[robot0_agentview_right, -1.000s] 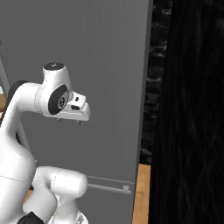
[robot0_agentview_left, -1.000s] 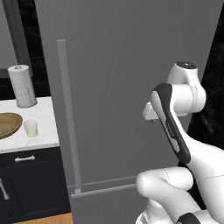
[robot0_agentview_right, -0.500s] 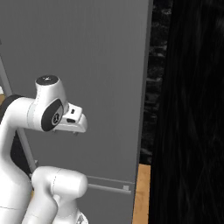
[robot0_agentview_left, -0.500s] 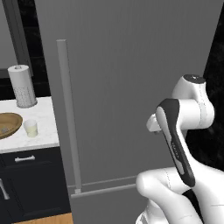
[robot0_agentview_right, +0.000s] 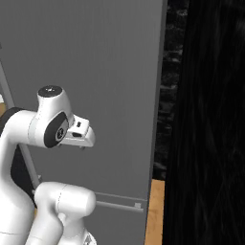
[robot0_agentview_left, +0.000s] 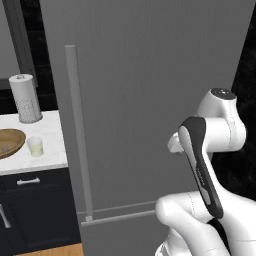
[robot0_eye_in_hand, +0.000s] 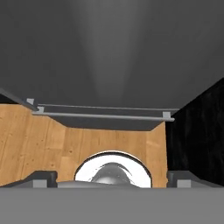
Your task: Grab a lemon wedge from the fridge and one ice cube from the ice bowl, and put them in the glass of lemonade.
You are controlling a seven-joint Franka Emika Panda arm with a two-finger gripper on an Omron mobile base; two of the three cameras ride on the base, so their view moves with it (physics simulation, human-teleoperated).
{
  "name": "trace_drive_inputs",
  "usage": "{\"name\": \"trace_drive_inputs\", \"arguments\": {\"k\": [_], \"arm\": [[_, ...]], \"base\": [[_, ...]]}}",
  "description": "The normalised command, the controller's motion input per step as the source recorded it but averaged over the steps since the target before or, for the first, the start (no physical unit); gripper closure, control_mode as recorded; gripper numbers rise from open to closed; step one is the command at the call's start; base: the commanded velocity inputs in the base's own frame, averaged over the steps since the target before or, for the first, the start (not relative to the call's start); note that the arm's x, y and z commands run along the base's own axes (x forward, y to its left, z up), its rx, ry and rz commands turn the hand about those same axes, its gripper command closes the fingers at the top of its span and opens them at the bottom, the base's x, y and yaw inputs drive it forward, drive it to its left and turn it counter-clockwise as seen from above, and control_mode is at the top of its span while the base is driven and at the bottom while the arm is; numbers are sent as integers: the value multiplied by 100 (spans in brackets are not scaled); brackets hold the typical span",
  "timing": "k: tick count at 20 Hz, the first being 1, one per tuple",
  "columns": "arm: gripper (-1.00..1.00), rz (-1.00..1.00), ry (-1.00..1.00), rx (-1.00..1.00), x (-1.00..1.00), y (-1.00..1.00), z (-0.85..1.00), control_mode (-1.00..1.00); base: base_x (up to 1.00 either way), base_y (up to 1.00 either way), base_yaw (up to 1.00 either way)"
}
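Fridge (robot0_agentview_left: pixel 150 100): door closed, straight ahead of the jaws.
Jaws: spread wide, holding nothing.
Ice bowl (robot0_agentview_left: pixel 9 142): on the counter (robot0_agentview_left: pixel 50 150) left of the fridge.
Glass of lemonade (robot0_agentview_left: pixel 35 146): just beside the bowl.

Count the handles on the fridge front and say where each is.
2: a long vertical bar handle along the fridge door's left edge, and a horizontal bar handle across the lower drawer.
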Motion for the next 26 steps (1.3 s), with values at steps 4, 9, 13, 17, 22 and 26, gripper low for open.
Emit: {"name": "trace_drive_inputs", "arguments": {"k": [4, 9, 13, 17, 22, 26], "arm": [[-100, 0, 0, 0, -19, 2, -9, 100], [-100, 0, 0, 0, 0, 0, 0, 100], [-100, 0, 0, 0, 0, 0, 0, 100], [-100, 0, 0, 0, 0, 0, 0, 100], [-100, 0, 0, 0, 0, 0, 0, 100], [-100, 0, 0, 0, 0, 0, 0, 100]], "base": [[-33, 2, 0], [-64, 24, 0], [-35, 64, 0], [0, 100, 0], [15, 100, 0], [36, 100, 0]]}}
